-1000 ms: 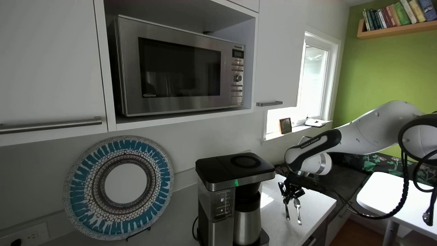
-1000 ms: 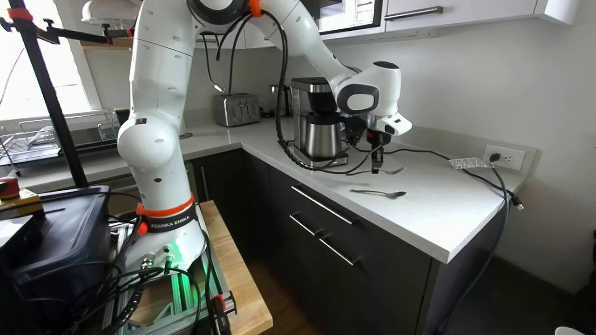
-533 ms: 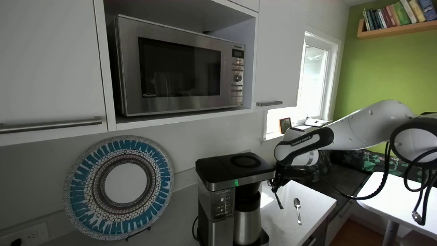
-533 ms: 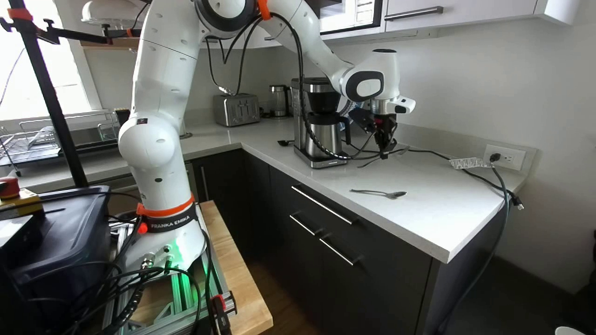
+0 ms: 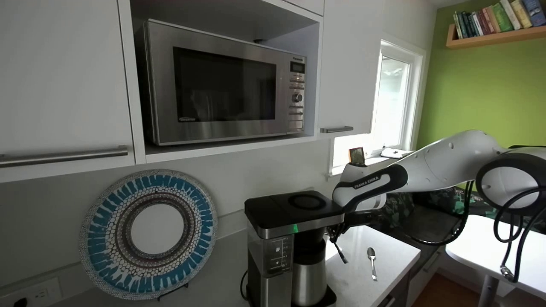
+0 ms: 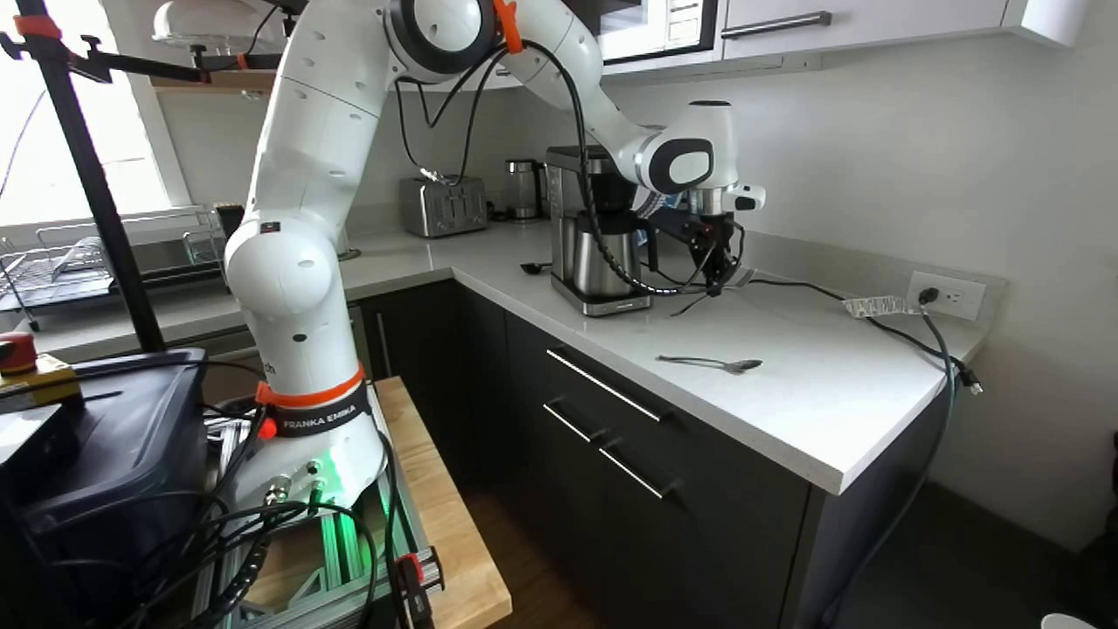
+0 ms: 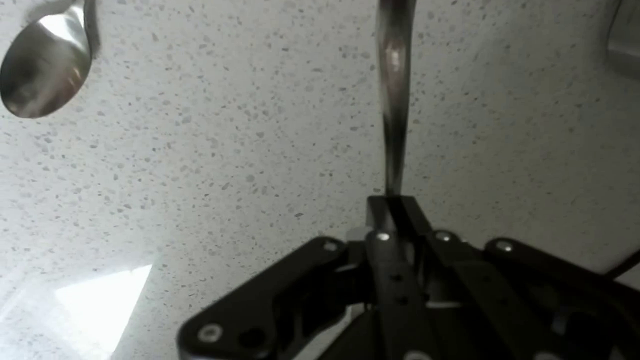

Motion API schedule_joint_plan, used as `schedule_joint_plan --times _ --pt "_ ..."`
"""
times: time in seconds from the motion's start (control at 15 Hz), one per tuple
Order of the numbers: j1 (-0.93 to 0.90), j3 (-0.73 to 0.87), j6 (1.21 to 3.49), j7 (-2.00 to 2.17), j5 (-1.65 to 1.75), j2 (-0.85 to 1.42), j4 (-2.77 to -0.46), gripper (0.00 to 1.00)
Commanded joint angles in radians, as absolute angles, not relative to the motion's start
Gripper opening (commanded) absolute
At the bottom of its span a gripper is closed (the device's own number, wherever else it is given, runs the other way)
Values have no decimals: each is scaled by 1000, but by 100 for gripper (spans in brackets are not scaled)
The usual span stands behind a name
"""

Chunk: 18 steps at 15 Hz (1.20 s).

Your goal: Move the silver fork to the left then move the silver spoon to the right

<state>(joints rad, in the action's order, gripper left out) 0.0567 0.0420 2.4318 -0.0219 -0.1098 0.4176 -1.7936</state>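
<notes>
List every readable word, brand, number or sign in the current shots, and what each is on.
"FRANKA EMIKA": arm's black trim.
"FRANKA EMIKA": black base band of the arm.
"Panasonic": microwave, tiny, upper right.
Too small or blurred: lower-left logo and button markings on the microwave, coffee maker panel, book spines, cord tag.
Lettering on arm's lower link: mostly turned away, unreadable.
Wrist view: no text visible.

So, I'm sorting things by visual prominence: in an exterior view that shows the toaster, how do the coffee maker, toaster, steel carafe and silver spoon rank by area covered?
1. Coffee maker
2. Toaster and steel carafe: too alike to rank, and the carafe looks nearer
3. Silver spoon
</notes>
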Motion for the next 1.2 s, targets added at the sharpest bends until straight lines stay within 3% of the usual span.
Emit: schedule_joint_plan --times 0.0,0.53,1.13 --pt "63 35 2434 -27 -99 427 -1781 2" --pt "141 -13 2175 -377 -93 574 -1491 2" --pt "143 -18 2168 -486 -18 774 -1261 2"
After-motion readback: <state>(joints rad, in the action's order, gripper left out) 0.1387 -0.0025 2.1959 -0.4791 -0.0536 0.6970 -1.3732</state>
